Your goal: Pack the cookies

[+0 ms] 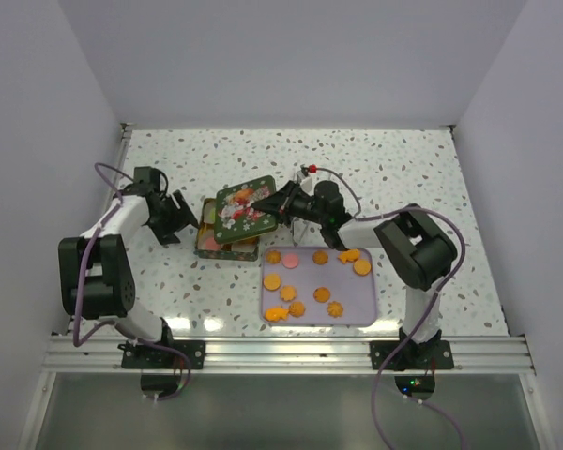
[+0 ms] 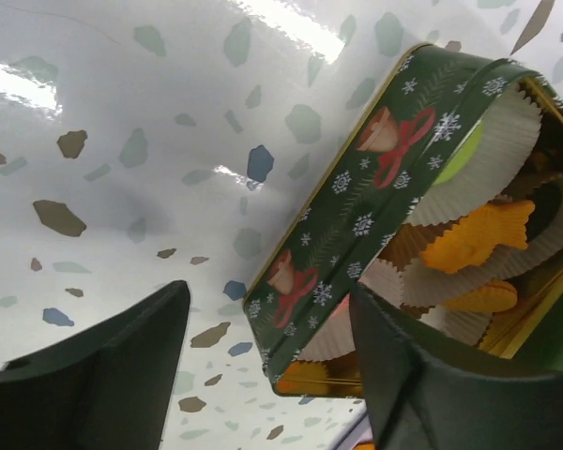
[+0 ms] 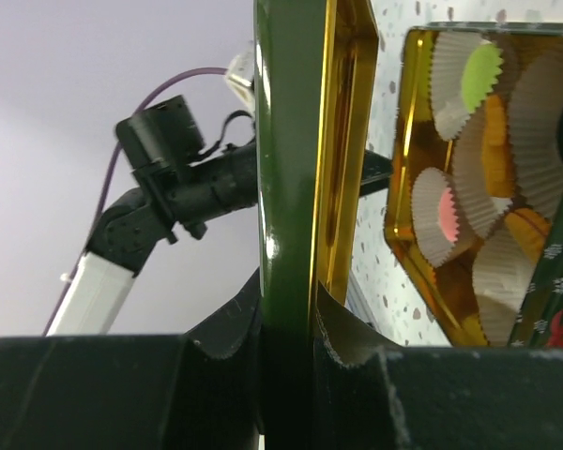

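Several orange cookies (image 1: 322, 294) and a pink one (image 1: 291, 262) lie on a lavender tray (image 1: 357, 305). More cookies sit in white paper cups inside the green Christmas tin (image 2: 357, 216): an orange fish shape (image 2: 479, 236), a green round (image 3: 480, 75) and a pink round (image 3: 448, 211). My right gripper (image 3: 286, 319) is shut on the edge of the tin's green lid (image 3: 286, 169), and it holds the lid (image 1: 245, 210) tilted over the tin (image 1: 205, 242). My left gripper (image 2: 267, 366) is open at the tin's left side.
The speckled tabletop (image 1: 385, 169) runs back to white walls on three sides. The left arm (image 3: 169, 178) shows behind the lid in the right wrist view. Both arm bases stand on the rail (image 1: 291, 353) at the near edge.
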You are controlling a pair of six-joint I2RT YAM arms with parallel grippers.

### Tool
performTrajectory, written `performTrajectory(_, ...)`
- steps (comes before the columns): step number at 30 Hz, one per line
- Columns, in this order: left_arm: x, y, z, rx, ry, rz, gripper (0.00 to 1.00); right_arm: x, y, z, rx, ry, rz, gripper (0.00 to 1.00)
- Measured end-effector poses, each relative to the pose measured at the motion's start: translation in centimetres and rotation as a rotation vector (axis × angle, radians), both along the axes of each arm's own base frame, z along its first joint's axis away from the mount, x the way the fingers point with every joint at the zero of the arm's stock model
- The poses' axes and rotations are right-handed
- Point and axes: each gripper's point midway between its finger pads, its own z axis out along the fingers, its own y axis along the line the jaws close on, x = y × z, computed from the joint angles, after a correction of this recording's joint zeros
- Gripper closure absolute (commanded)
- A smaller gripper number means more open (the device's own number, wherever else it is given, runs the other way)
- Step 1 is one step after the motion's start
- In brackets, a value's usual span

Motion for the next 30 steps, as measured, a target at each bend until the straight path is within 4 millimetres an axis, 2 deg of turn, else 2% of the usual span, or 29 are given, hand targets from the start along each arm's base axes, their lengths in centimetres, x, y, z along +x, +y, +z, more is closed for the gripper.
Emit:
performTrajectory(1, 0.2, -0.1, 0.1, -0.006, -0.009, -0.005, 0.36, -0.1, 0.3, -0.5, -0.006, 0.002, -0.002, 1.00)
performTrajectory(3, 0.5, -0.3, 0.2, -0.013, -0.027, -0.021, 0.45, -0.1, 0.7, -1.6, -0.021, 0.014, -0.012, 1.00)
performTrajectory(6, 0.8, -0.5, 0.4, -0.022, -0.044, -0.031, 0.51, -0.1, 1.1, -2.9, -0.038, 0.018, -0.024, 1.00)
performTrajectory(10, 1.0, -0.4, 0.4, -0.025, -0.051, -0.029, 0.52, 0.4, 1.2, -4.2, -0.054, 0.020, -0.046, 1.00)
performTrajectory(13, 1.2, 0.2, 0.6, -0.020, -0.059, -0.025, 0.46, 0.5, 1.3, -4.7, -0.053, 0.018, -0.048, 1.00)
performTrajectory(20, 1.1, 2.8, 0.7, 0.041, -0.069, 0.006, 0.49, 0.5, 1.4, -4.8, -0.046, 0.004, -0.050, 1.00)
performTrajectory(25, 1.2, 3.6, 0.6, 0.054, -0.072, 0.018, 0.48, 0.6, 1.4, -4.9, -0.046, 0.001, -0.055, 1.00)
performTrajectory(30, 1.1, 3.7, 0.2, 0.055, -0.059, 0.014, 0.58, 0.6, 1.5, -5.2, -0.048, 0.004, -0.055, 1.00)
